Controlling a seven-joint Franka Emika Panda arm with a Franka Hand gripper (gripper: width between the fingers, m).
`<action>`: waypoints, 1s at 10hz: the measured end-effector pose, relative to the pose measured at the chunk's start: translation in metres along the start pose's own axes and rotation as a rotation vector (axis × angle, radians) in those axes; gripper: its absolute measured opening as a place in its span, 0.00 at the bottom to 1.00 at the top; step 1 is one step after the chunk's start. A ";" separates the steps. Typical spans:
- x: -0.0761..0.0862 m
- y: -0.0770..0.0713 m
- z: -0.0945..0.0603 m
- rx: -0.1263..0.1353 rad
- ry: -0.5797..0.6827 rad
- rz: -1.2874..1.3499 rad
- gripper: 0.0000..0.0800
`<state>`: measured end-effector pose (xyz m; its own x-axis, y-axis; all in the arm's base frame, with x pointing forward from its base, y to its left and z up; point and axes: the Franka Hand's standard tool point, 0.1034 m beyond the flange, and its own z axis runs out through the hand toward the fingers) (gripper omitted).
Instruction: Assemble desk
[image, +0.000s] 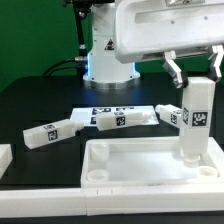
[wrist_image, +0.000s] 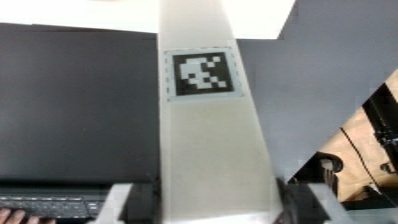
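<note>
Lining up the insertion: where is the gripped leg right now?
Exterior view's right: the leg stands upright in the gripper, its foot at the desk top's right-hand end, a loose leg lying just behind.

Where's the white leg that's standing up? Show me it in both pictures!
Exterior view: the upright leg stands at the exterior view's right, at a corner of the desk top.
Wrist view: the upright leg fills the middle, held between the fingers of the gripper.
Shared landmark: the black-and-white tag on the leg.
</note>
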<state>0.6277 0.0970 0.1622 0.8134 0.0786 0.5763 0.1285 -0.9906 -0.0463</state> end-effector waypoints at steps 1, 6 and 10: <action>-0.002 -0.009 0.000 0.010 -0.003 0.001 0.36; -0.005 -0.015 0.006 0.016 -0.009 0.000 0.36; -0.011 -0.017 0.011 0.018 -0.019 -0.002 0.36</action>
<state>0.6230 0.1146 0.1473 0.8239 0.0825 0.5607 0.1399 -0.9883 -0.0601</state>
